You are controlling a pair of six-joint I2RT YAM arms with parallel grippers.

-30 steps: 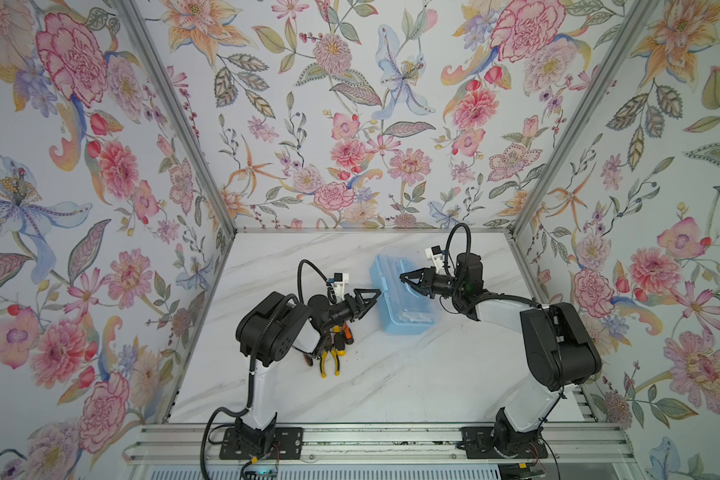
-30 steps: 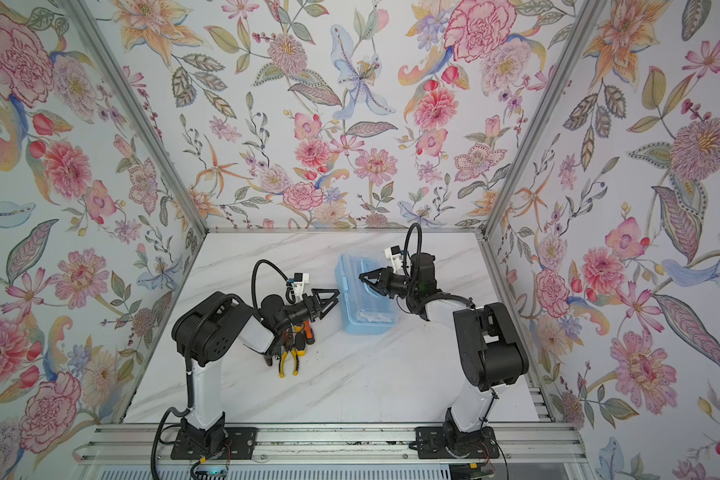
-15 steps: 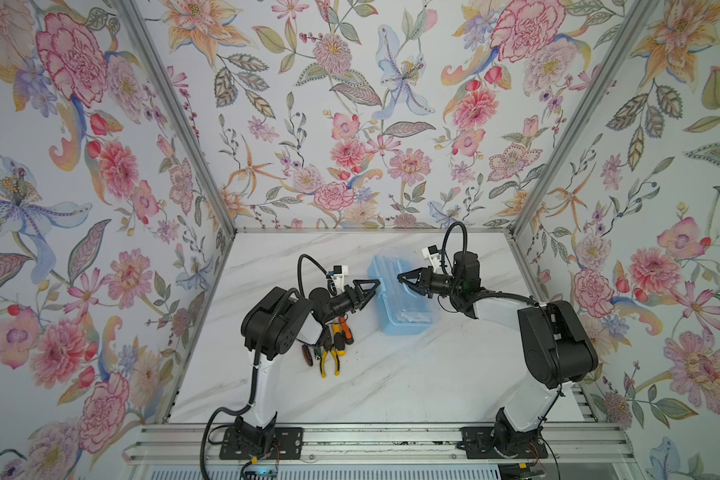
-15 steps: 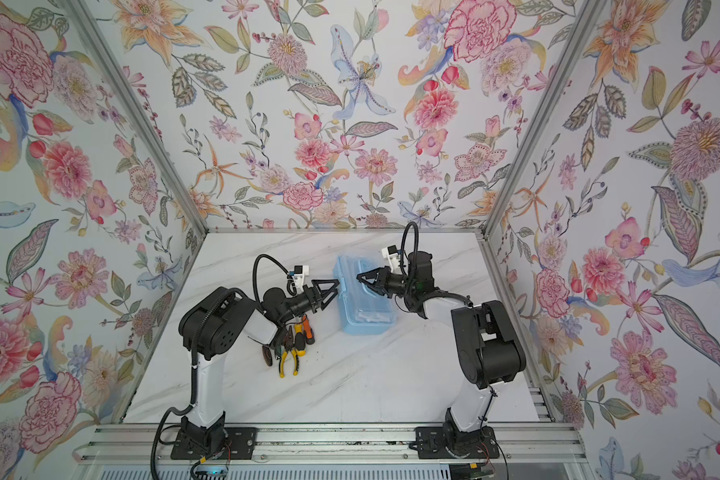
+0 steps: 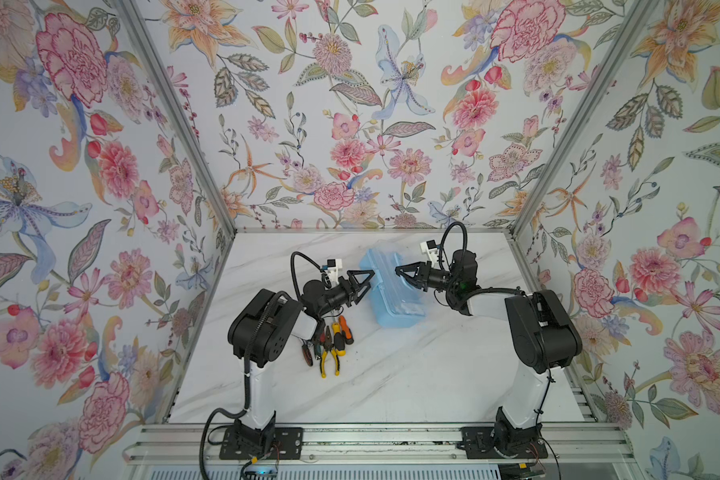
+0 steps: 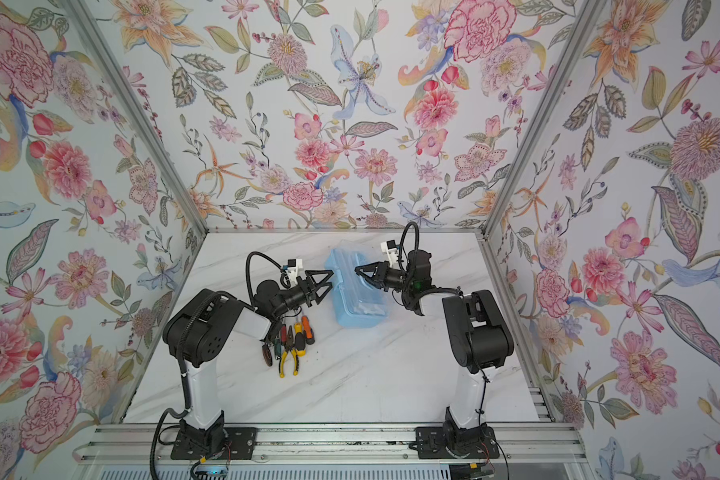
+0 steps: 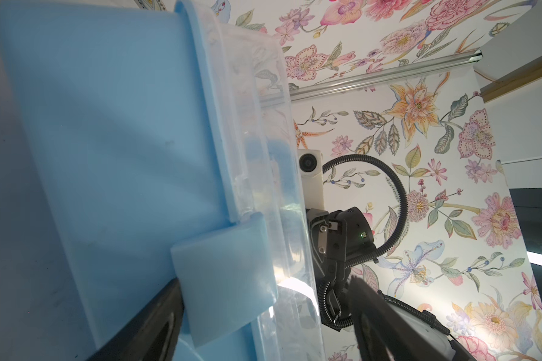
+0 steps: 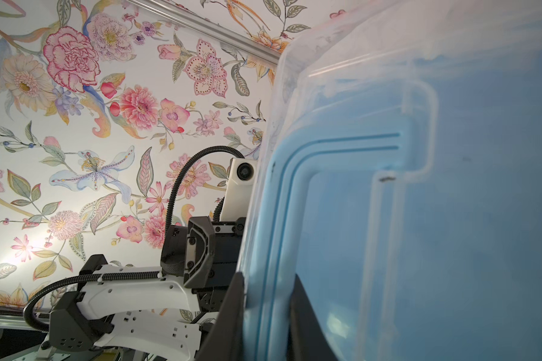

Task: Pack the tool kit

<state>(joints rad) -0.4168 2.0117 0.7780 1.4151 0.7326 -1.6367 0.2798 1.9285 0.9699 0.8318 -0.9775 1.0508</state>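
- L gripper (image 5: 368, 284): jaws wide, nothing held. Its wrist view shows one finger (image 7: 144, 328) on each side of the blue latch (image 7: 222, 275); we cannot tell if either touches it.
- R gripper (image 5: 402, 276): jaws narrow, pinched on the blue handle of the clear lid (image 8: 341, 78); the handle runs between its fingers in the wrist view.
- Task item, the tool box (image 5: 395, 303): on the table (image 5: 412, 374), between the two sets of fingertips and just ahead of each.
- Loose tools (image 5: 329, 340) (pliers, screwdrivers): behind the L gripper, beside its forearm. None are in the box.
- Our judgement: packing proper has not begun; the step in hand is opening the box.
- Risk 1: the blue handle slips out of the R pinch if the L side pulls, and the lid drops back.
- Risk 2: the L finger closes on the box wall instead of the latch, so the box skids or tips toward the R gripper.
- Risk 3: the L forearm swings back and sweeps the tools across the table.
- Risk 4: if the latch is engaged (we cannot tell), prying at the handle flexes the lid and may crack it.
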